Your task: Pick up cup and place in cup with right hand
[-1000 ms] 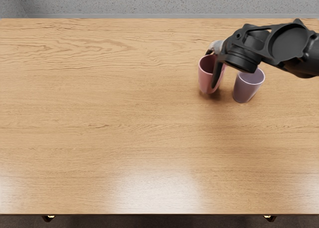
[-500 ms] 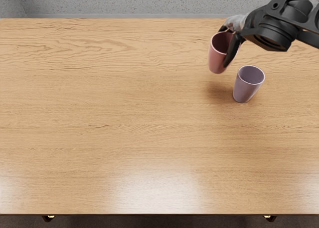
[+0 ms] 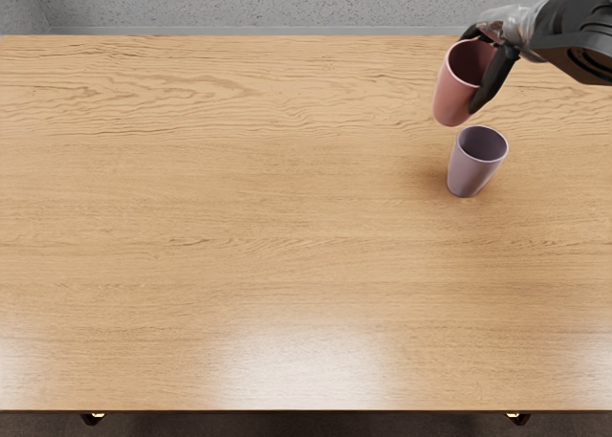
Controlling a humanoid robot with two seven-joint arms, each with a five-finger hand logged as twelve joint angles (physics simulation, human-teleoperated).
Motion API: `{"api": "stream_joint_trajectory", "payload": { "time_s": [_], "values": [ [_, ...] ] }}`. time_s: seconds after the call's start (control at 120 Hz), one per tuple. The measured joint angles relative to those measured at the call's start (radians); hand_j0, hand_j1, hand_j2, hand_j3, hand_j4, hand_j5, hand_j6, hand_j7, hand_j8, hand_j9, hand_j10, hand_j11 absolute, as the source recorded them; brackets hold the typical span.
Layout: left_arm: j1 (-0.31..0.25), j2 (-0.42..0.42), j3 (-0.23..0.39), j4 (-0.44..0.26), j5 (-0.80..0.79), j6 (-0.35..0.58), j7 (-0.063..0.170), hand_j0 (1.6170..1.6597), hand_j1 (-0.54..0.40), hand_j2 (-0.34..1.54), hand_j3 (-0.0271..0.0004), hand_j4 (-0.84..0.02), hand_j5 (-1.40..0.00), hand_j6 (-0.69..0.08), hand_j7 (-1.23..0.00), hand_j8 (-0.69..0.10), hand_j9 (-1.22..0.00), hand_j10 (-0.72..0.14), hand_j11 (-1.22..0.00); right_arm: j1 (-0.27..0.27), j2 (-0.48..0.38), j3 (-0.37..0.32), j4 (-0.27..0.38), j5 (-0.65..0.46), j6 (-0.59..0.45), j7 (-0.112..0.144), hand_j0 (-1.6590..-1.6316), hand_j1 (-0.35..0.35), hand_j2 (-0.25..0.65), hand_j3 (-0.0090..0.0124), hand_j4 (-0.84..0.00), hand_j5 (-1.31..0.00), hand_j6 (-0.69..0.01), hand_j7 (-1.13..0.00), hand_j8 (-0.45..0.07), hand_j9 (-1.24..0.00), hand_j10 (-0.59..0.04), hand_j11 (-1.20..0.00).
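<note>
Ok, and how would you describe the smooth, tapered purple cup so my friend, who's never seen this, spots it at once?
On the light wooden table, look right of centre, in the far half. There stands an open-topped purple cup, narrower at its base. Its pink neighbour is gripped by the robot's black right hand; nothing holds the purple one.

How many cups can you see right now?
2: a pink tapered cup held raised in the right hand, and a light purple tapered cup standing upright on the wooden table.
</note>
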Motion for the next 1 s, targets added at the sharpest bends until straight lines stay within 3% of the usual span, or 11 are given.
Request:
{"api": "stream_joint_trajectory", "payload": {
  "time_s": [0.383,0.567,1.0],
  "values": [
    [-0.001,0.000,0.002,0.000,0.000,0.000,0.000,1.6581,0.349,0.00,-0.0001,0.000,0.00,0.000,0.00,0.000,0.00,0.000,0.00,-0.002,-0.113,0.000,0.069,-0.013,0.033,0.000,-1.6495,-0.001,-0.201,0.0004,-0.363,-0.69,-0.222,-0.65,-0.212,-0.69,-0.402,-0.69],
    [-0.002,0.000,0.004,0.000,0.000,0.000,0.000,1.6581,0.349,0.00,-0.0001,0.000,0.00,0.000,0.00,0.000,0.00,0.000,0.00,-0.008,-0.126,0.000,0.050,-0.005,0.061,0.000,-1.6497,0.004,-0.195,0.0005,-0.358,-0.69,-0.219,-0.65,-0.207,-0.69,-0.398,-0.69],
    [-0.028,0.000,0.006,0.000,0.000,0.000,0.000,1.6581,0.349,0.00,-0.0001,0.000,0.00,0.000,0.00,0.000,0.00,0.000,0.00,-0.092,-0.115,0.049,-0.040,0.026,0.089,0.000,-1.6495,-0.001,-0.204,0.0005,-0.360,-0.69,-0.221,-0.65,-0.212,-0.69,-0.403,-0.69]
  ]
}}
